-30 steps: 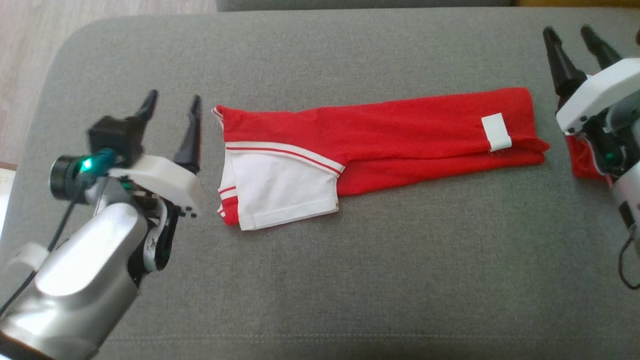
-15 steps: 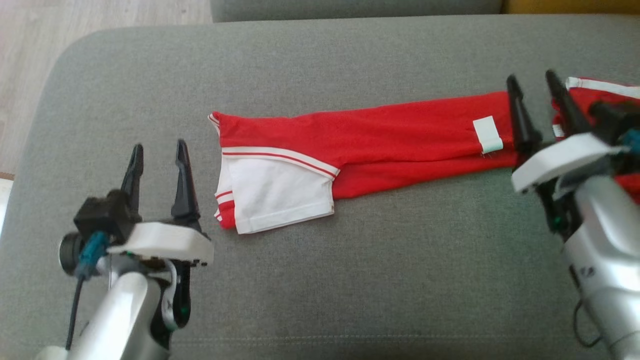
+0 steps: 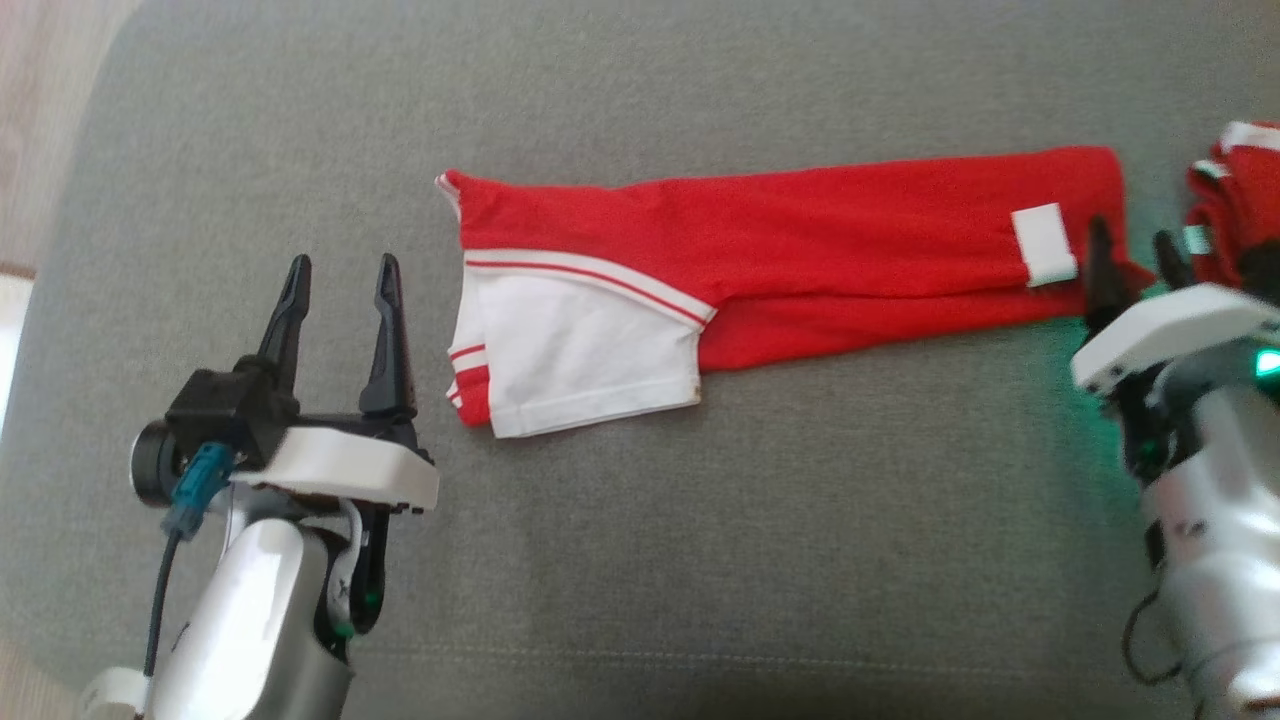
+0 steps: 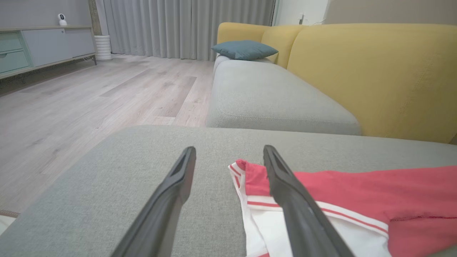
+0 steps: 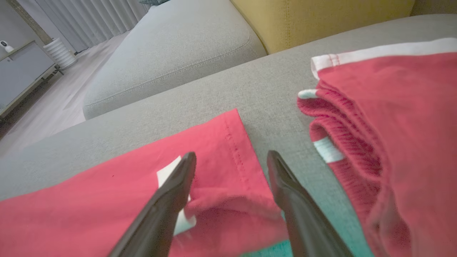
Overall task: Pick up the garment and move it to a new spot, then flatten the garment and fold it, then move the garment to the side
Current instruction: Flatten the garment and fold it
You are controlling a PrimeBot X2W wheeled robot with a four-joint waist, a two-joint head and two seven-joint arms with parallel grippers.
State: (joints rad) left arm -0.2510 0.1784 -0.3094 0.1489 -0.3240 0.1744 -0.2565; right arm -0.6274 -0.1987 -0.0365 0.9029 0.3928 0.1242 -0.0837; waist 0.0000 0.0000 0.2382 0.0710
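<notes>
Nearest the robot, the left pincer (image 3: pixel 342 265) is seen spread and empty above the grey seat cushion (image 3: pixel 700 540). Its fingers point away from the robot, just beside the white sleeve panel (image 3: pixel 580 355) at the garment's left end and apart from it. Against the picture of a second ago it has been drawn back. Its tips were then level with the collar corner and are now level with the striped seam of the sleeve. Part of that shift is owed to the head view itself having moved.

The right pincer (image 3: pixel 1132 235) has been brought in from beyond the garment's right end. It is now spread over that end. In the right wrist view its fingers are seen straddling the stitched hem corner beside the white label (image 3: pixel 1042 244). Nothing is pinched yet.

The garment (image 3: pixel 800 235) lies as it lay, folded into a long red strip across the middle of the cushion. It is judged that a lengthwise fold has been finished. The ends appear to be approached for a further fold, the right end first.

Farther off, a second red garment (image 3: pixel 1235 190) is bunched just past the right pincer.
</notes>
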